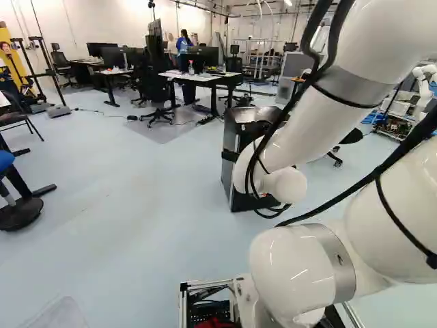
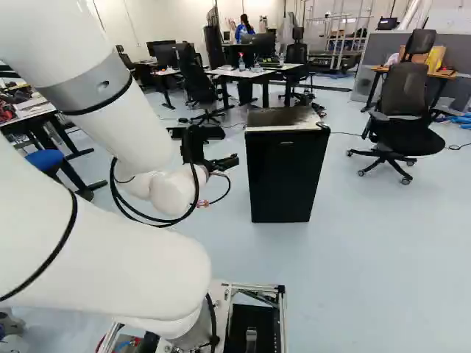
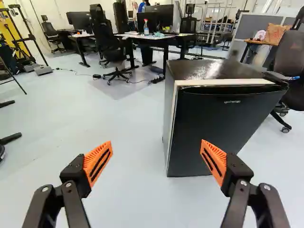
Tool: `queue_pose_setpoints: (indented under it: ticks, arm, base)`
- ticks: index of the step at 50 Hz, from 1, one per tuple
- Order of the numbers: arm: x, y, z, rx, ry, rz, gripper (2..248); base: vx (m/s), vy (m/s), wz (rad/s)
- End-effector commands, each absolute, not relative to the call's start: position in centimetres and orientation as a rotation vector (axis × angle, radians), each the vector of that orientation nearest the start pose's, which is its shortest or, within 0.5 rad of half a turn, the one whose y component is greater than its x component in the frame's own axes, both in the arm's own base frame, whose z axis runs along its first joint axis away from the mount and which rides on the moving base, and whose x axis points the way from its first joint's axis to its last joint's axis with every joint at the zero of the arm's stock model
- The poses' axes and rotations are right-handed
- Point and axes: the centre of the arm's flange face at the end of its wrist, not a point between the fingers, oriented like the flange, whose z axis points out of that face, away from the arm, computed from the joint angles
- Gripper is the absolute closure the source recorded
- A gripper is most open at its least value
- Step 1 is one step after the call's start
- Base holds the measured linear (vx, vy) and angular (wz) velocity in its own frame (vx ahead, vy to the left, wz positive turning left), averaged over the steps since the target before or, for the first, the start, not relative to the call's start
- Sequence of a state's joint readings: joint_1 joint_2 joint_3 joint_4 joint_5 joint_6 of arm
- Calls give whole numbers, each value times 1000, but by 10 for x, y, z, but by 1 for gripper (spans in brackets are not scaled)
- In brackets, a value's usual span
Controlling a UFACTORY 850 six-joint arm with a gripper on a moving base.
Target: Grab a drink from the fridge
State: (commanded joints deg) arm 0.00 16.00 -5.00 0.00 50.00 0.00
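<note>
Gripper point(image 2: 231, 147) points forward (wide open)

Site noted from where I stand: a robotics lab, partly office, judging by another robot point(image 1: 425, 85) at the right of the left base view, a monitor point(image 3: 158, 17), a white-topped surface point(image 2: 227, 73), a wheeled chair point(image 2: 405, 90), a floor-standing pole stand point(image 1: 59, 111) and a metal frame point(image 3: 216, 24).

On the floor point(image 2: 368, 279), the fridge point(image 2: 285, 176) is placed ahead of the arm point(image 2: 140, 125), with a swivel chair point(image 2: 403, 95) set to its right. Behind the fridge, nearer the floor's far edge, a table point(image 2: 228, 73) is seen; a spray bottle point(image 3: 146, 29) is stood on it, and another chair point(image 3: 108, 40) is set by its left edge.
</note>
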Motion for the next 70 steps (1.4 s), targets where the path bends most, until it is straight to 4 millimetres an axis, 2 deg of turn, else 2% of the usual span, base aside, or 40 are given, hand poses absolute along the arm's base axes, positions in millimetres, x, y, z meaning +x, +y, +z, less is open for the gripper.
queue_pose_setpoints:
  ticks: [42,70]
  arm:
    - [270,0,366,-2558,0,-1824,3]
    - [270,0,366,-2558,0,-1824,3]
  base:
    - [69,-47,-4]
    - [51,-2,-5]
